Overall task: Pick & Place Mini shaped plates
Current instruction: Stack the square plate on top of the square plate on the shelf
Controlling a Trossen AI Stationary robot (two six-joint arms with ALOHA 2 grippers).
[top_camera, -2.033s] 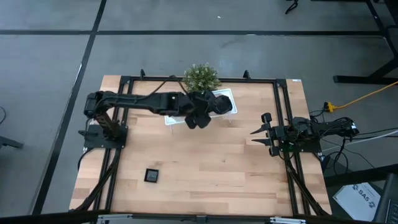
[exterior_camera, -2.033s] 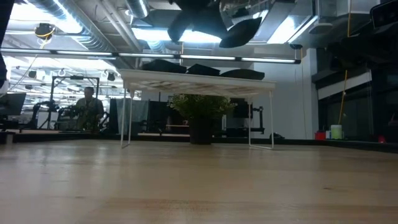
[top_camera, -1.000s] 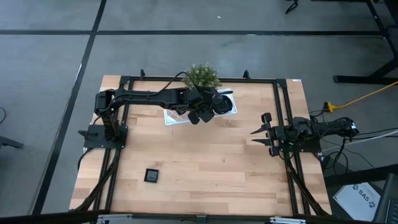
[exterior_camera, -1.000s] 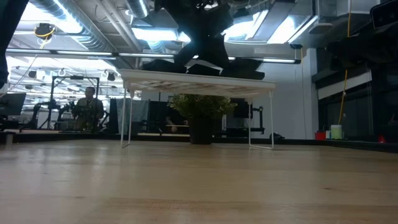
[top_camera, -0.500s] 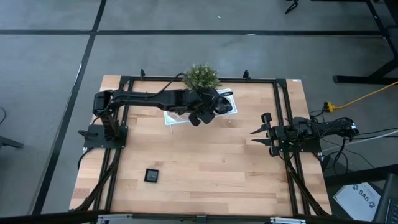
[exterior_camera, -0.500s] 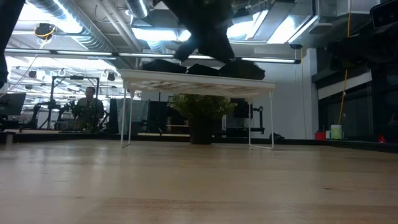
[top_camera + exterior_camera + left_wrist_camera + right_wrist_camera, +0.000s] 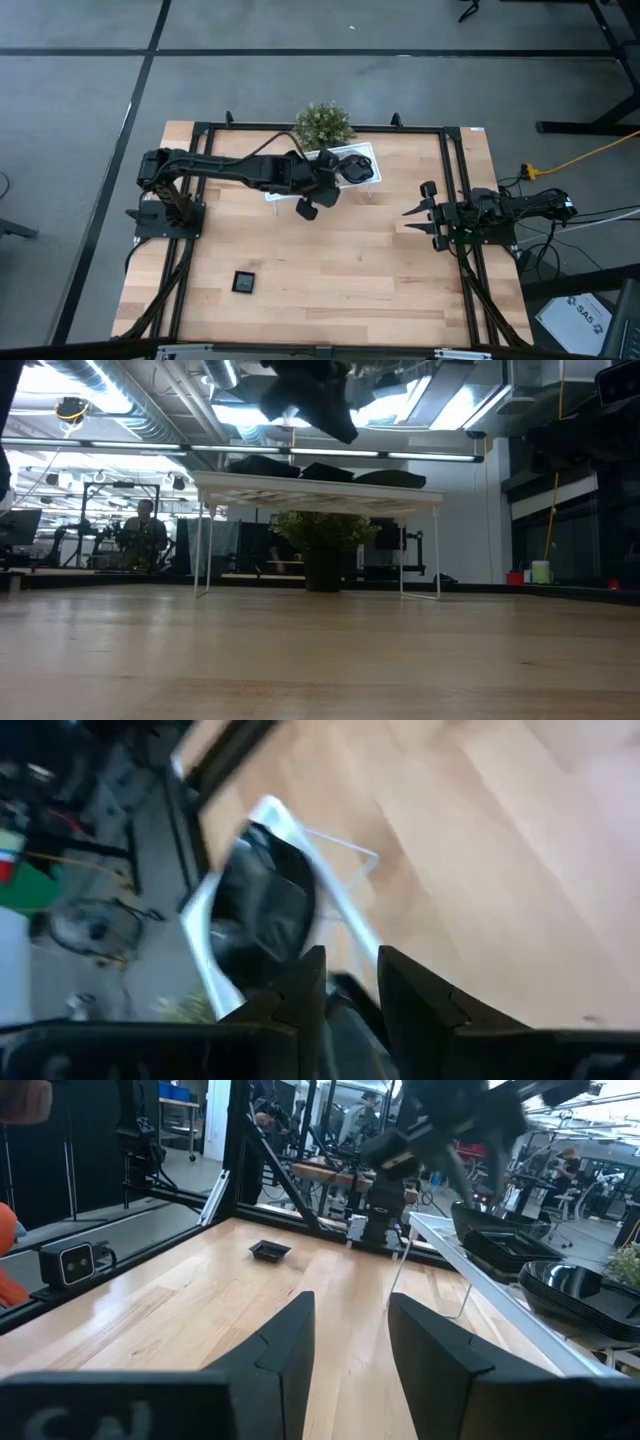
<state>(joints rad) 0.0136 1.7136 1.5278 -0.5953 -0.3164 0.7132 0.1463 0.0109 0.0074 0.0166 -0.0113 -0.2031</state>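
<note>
We count three stacks of mini shaped plates (image 7: 325, 470) on the white rack (image 7: 318, 490) and one plate (image 7: 243, 282) alone on the table (image 7: 330, 260). Our left gripper (image 7: 307, 209) hovers beside the rack, fingers parted, empty. Our right gripper (image 7: 412, 212) waits open at the table's edge.

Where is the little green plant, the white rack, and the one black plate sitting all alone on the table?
green plant (image 7: 325, 123), high view, middle of its bushy top.
white rack (image 7: 300, 488), low view, front edge of its top shelf.
lone black plate (image 7: 243, 282), high view, centre of the small square dish.
</note>
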